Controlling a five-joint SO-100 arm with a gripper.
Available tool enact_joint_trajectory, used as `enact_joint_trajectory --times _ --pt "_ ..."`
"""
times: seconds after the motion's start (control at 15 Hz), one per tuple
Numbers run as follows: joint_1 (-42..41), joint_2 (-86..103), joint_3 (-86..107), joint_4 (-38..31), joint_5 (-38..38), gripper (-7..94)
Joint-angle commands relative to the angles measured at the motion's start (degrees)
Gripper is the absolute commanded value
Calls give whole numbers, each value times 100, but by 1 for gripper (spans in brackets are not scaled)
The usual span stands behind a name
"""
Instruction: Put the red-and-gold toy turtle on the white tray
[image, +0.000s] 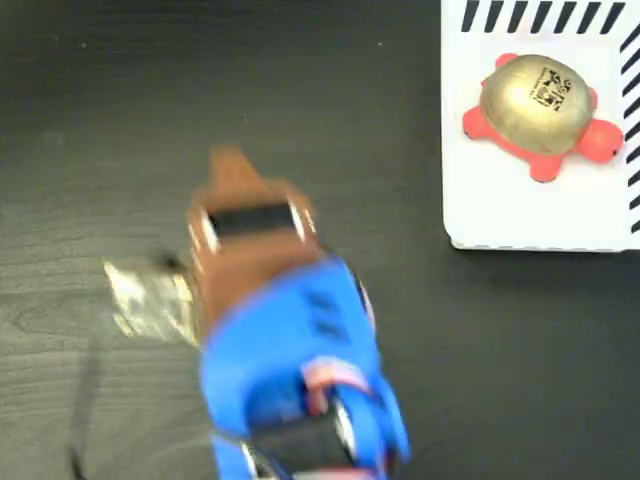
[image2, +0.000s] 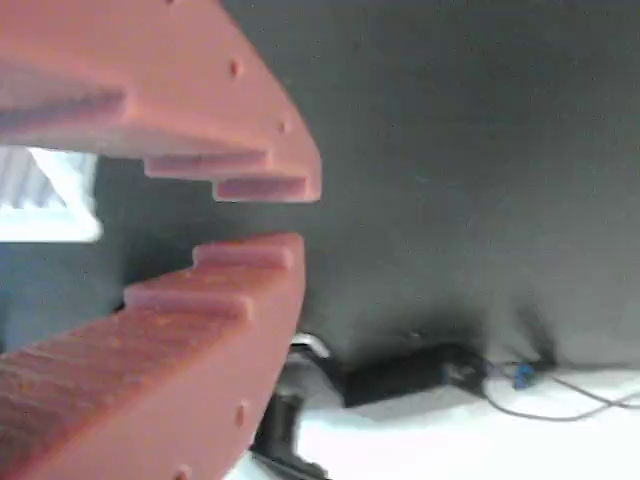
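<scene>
step: place done, turtle (image: 537, 112) sits on tray (image: 500, 210) | claw (image2: 275, 212) empty, slightly apart, well clear over worktop (image: 420, 350) | next: just park arm

Turtle (image: 540, 112): I see it on its feet, gold domed shell up with a dark square mark on top, coral-red head toward the right of the fixed view, red feet showing around the shell.
Tray (image: 500, 215): white, flat, black diagonal stripes along its edges, top right on my dark table, the turtle resting on it.
</scene>
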Motion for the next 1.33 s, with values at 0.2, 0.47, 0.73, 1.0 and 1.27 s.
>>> enact_joint_trajectory --times 0.2,0.47,0.73,1.0,1.27 --pt "255 1898 1547 826 -211 0" --pt "193 2575 1854 1881 -237 0" --pt "299 2997 2092 2479 -185 0" --pt "334 3015 2092 2479 -149 0" --pt "334 3015 2092 2479 -158 0"
